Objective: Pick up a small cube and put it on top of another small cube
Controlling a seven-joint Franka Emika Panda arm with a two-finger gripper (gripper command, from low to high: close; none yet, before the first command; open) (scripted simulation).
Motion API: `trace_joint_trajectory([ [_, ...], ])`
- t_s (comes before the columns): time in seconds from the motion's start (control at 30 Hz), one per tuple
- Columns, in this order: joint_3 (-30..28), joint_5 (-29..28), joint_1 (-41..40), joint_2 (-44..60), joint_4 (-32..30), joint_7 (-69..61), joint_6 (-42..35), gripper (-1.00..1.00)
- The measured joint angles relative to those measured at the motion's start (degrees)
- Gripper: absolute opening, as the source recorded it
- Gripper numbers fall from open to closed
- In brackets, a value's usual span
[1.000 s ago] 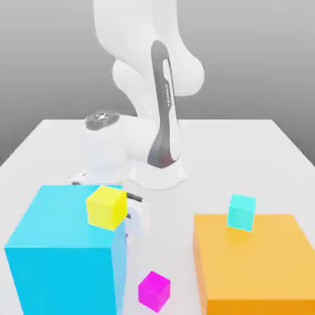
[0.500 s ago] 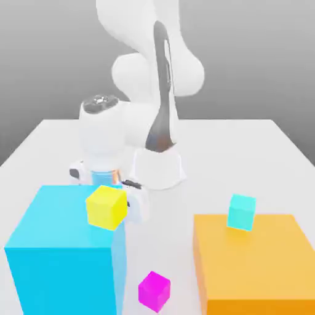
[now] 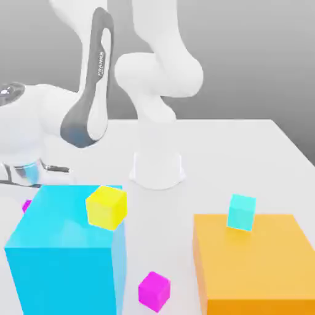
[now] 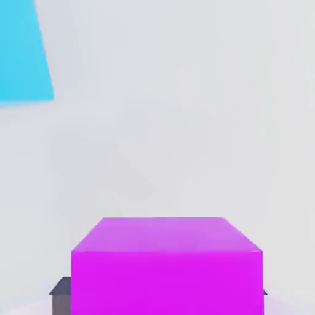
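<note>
Firmly pinched between end effector (image 4: 163,301) fingers: magenta cube (image 4: 166,261).

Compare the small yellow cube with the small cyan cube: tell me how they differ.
Colour: the small yellow cube is yellow, the small cyan cube is cyan.
Support: the yellow cube sits on the big cyan block, the cyan cube on the big orange block.
Side: the yellow cube is toward the exterior view's left, the cyan cube toward its right.
Size in the picture: the yellow cube looks somewhat larger.
Both are plain cubes, free of the gripper.

Exterior frontal; hand view close on cube (image 4: 166,264)
</note>
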Motion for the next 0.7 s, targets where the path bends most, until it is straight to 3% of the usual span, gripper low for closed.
trace_joint_trajectory([
  [0.23, 2.33, -0.17, 3.73, -5.36, 11.12, 11.61, -8.71, -1.00],
  [0.63, 11.11, 10.21, 14.68, -15.79, 17.98, 34.24, -22.02, -1.00],
  [0.7, 13.78, 12.50, 16.85, -17.06, 15.90, 38.25, -24.82, -1.00],
])
